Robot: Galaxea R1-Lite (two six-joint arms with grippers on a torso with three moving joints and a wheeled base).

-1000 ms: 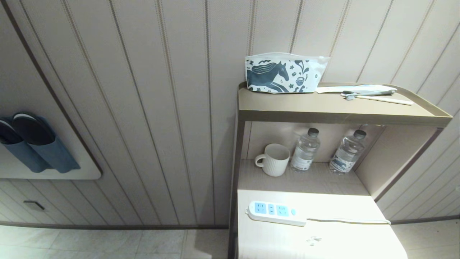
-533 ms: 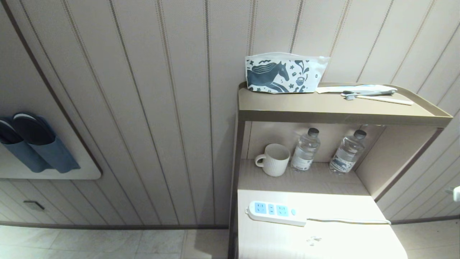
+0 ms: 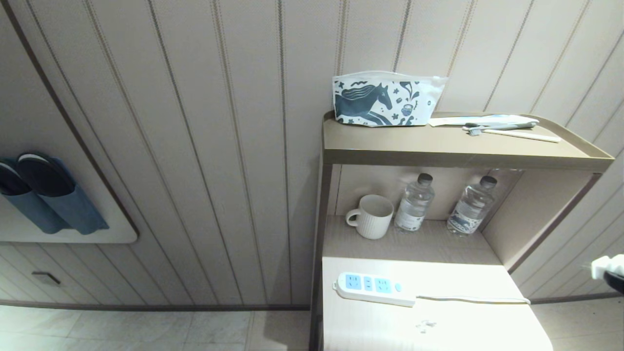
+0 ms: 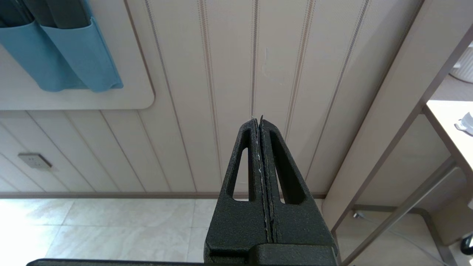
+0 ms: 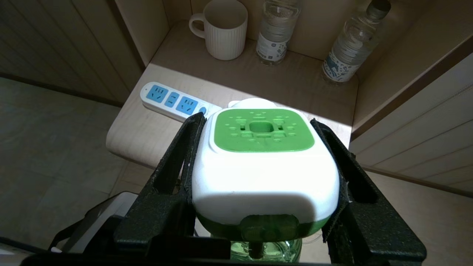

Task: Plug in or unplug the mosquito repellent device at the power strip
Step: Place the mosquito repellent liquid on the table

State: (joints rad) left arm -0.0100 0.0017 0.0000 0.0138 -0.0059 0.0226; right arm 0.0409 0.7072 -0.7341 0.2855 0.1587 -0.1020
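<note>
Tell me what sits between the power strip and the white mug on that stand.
Nothing: the head view shows only bare wood between the power strip and the mug; the lit surface gives way to the shaded shelf. The right wrist view agrees.

The head view looks forward and down from well back at the pale wooden counter (image 3: 438, 331) and the shelf above it. The right wrist view looks past the black right gripper (image 5: 258, 125) from above and in front of that counter, much nearer. Both show the long flat white power strip with light-blue socket faces (image 3: 373, 287) (image 5: 173, 101), beyond the gripper, and the ribbed white mug (image 3: 373, 217) (image 5: 225, 29). The left wrist view sits low behind the black left gripper (image 4: 260, 122), facing the striped beige wall panelling (image 4: 229, 74) and the pale tiled floor (image 4: 111, 229).
</note>
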